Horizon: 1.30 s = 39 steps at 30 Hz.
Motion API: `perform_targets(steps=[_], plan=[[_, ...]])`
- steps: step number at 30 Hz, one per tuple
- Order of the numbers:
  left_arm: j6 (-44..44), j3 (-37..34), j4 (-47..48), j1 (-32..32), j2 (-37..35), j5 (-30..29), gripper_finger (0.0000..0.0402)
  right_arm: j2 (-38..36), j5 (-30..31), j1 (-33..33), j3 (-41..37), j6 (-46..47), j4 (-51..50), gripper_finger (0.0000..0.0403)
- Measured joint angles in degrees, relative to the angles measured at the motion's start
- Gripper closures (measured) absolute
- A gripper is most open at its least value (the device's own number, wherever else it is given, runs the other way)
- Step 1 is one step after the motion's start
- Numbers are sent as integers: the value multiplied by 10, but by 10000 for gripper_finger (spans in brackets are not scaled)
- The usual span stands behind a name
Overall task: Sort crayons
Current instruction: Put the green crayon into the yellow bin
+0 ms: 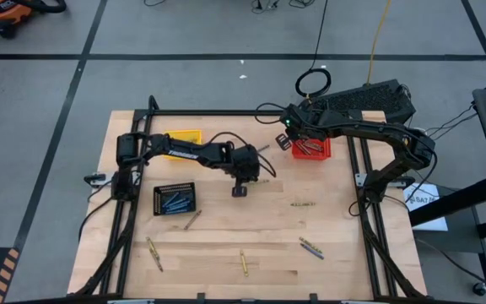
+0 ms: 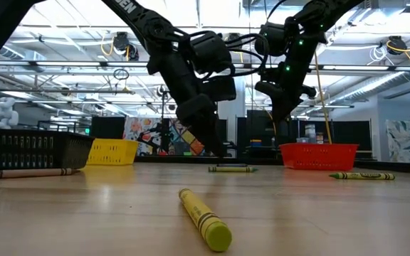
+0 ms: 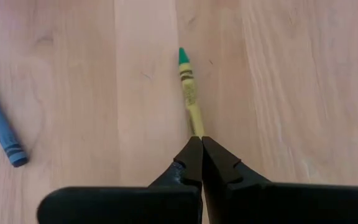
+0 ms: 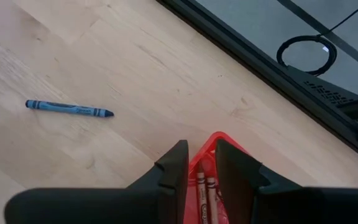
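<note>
crayon (image 3: 190, 93) | yellow-green, label unreadable | left end effector (image 3: 201, 144) closed on its end

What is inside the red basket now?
The red basket holds a few red crayons, seen between the open fingers of the right claw. That claw and arm cover part of the basket, so the full count is hidden.

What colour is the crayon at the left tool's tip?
Yellow crayon with a green tip, clearest in the left wrist view.

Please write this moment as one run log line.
left gripper: shut on yellow-green crayon | right gripper: open over red basket | black basket: blue crayons
</note>
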<state>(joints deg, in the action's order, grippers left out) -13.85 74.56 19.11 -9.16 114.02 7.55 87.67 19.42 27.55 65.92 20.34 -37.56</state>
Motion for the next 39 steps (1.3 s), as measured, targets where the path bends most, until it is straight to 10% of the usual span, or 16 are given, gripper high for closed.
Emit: perform_targets(steps=[39], plan=[[69, 41, 39, 36, -7, 41, 401, 0, -2, -3, 0, 15, -43, 335]])
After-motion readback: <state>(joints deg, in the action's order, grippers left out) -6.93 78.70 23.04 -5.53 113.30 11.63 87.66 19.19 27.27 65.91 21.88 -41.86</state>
